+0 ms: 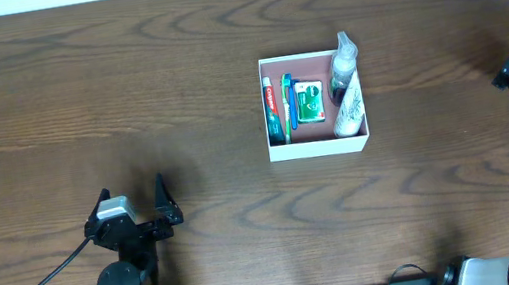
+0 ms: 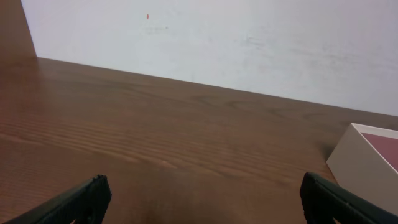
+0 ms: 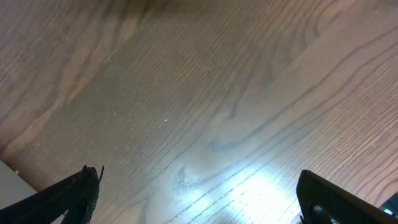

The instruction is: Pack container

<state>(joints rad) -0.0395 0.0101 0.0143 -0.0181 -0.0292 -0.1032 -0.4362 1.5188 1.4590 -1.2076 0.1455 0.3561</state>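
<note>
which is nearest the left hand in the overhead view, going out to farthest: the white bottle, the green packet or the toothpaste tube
1. toothpaste tube, along the container's left wall, the side toward the left hand
2. green packet, in the middle of the container
3. white bottle, against the right wall

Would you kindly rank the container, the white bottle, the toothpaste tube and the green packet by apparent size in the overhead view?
1. container
2. white bottle
3. toothpaste tube and green packet: too close to rank, since the tube is longer and the packet wider.
</note>
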